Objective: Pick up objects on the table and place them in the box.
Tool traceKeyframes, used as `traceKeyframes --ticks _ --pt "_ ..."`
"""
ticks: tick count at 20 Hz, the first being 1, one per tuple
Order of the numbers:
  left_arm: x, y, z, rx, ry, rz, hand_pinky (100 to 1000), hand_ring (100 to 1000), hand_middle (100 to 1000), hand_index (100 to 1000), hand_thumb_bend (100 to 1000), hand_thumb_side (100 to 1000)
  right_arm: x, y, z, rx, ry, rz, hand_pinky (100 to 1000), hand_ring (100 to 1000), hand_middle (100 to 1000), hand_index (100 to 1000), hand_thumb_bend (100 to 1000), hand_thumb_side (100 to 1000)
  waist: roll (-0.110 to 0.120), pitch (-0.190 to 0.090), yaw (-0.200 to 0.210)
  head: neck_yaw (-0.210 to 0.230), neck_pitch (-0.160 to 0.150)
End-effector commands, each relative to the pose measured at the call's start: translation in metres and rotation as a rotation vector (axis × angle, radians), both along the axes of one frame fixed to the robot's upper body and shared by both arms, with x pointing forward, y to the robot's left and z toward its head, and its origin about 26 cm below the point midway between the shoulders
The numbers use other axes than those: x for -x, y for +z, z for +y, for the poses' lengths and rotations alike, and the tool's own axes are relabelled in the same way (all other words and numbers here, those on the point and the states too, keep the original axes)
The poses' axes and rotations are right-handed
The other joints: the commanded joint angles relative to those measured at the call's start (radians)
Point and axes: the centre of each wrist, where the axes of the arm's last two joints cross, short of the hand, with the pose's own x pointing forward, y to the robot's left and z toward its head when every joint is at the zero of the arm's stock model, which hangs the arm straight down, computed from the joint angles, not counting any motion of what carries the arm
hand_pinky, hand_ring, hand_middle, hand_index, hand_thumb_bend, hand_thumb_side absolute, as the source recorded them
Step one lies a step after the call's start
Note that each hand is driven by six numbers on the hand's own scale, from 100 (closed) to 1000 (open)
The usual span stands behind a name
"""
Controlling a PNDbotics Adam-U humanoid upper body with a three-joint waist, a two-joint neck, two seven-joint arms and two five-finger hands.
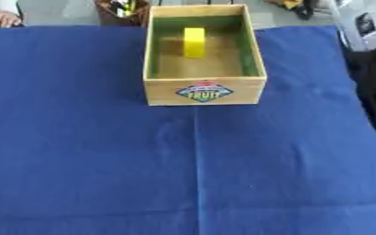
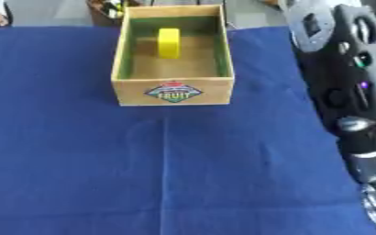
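A wooden box (image 1: 204,90) with a coloured fruit label on its front stands at the far middle of the blue tablecloth (image 1: 103,151). Inside it, a yellow block (image 1: 194,41) lies toward the back on the box floor. My right arm (image 2: 348,82), black with silver joints, runs down the right side in the right eye view, beside the box and apart from it. Its hand is partly out of the picture. My left hand shows in neither view. No loose object lies on the cloth.
Behind the box stands a brown container (image 1: 120,11) with small items in it. A person's hand (image 1: 2,18) rests at the far left edge of the table. The cloth ends at the right near my arm.
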Motion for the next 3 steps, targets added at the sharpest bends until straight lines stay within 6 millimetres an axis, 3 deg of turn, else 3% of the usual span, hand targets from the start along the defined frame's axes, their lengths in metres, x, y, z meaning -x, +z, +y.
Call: traceKeyframes --ticks 1,3 --pt "0.003 0.006 0.005 -0.007 0.022 -0.026 414 541 558 707 100 1000 0.044 0.022 -0.010 -0.114 0.080 -0.154 646 736 602 829 629 950 0.004 -0.033 -0.010 0.018 0.013" --pt "0.003 0.006 0.006 -0.006 0.026 -0.025 414 541 559 707 100 1000 0.064 0.019 -0.015 -0.189 0.129 -0.203 638 725 588 811 559 985 0.007 -0.037 -0.020 0.028 0.016"
